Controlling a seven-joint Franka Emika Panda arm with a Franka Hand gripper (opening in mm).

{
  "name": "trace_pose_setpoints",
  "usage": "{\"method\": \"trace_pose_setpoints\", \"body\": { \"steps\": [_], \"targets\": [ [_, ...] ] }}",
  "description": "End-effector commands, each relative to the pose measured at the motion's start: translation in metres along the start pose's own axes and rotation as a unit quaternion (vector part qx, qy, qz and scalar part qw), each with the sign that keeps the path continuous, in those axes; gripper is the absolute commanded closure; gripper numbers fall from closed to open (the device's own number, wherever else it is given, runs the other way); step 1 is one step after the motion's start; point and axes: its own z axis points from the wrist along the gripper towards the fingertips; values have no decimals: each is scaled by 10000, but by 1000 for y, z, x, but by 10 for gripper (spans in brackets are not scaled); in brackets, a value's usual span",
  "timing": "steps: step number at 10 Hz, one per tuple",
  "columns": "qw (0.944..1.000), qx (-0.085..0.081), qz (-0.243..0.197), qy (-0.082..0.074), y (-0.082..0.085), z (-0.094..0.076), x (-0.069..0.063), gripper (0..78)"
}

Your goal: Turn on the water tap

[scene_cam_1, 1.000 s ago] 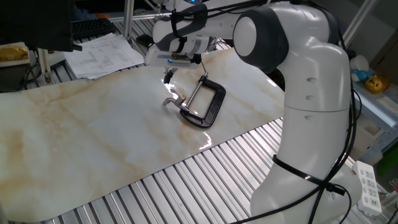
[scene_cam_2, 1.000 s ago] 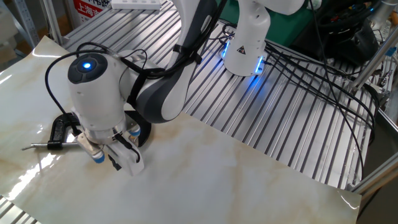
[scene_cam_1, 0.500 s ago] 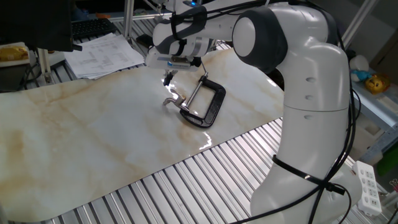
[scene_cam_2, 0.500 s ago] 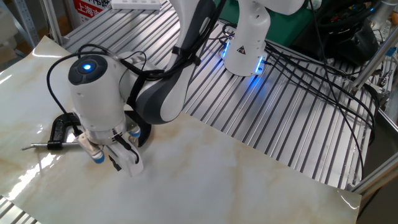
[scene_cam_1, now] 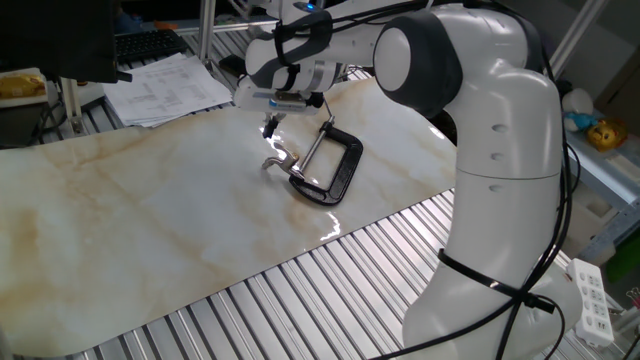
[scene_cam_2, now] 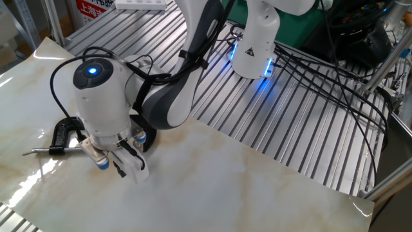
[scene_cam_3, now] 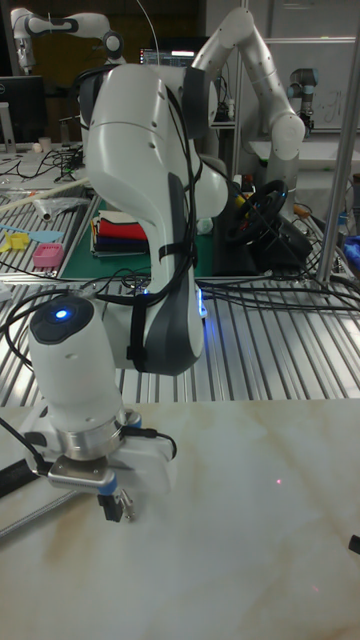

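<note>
The water tap (scene_cam_1: 275, 160), a small shiny curved fitting with a short bent lever, is held in the jaw of a black C-clamp (scene_cam_1: 331, 166) lying on the marble-look tabletop. My gripper (scene_cam_1: 269, 126) points down a little above and just behind the tap, without touching it. Its fingertips sit close together with nothing between them. In the other fixed view the white hand hides the tap; only the gripper (scene_cam_2: 118, 169) and part of the C-clamp (scene_cam_2: 62, 132) show. The tall fixed view shows the gripper (scene_cam_3: 114, 505) just above the tabletop.
The clamp's thin silver screw rod (scene_cam_2: 37, 151) sticks out to the left. A stack of papers (scene_cam_1: 165, 85) lies at the far edge of the tabletop (scene_cam_1: 150, 220). Ribbed metal table slats (scene_cam_2: 302, 122) and black cables (scene_cam_2: 322, 71) surround the robot base.
</note>
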Motion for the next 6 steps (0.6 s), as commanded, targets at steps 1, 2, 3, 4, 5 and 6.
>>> {"method": "trace_pose_setpoints", "body": {
  "steps": [1,2,3,4,5,6],
  "targets": [
    [9999,-6,-171,-13,0,-2,-1,776],
    [9999,-3,-173,-5,0,-2,-1,776],
    [9999,0,-150,8,0,-2,-1,776],
    [9999,0,-150,8,0,-2,-1,776],
    [9998,-9,-191,3,0,1,4,776],
    [9998,-11,-212,-26,1,4,10,776]
  ]
}}
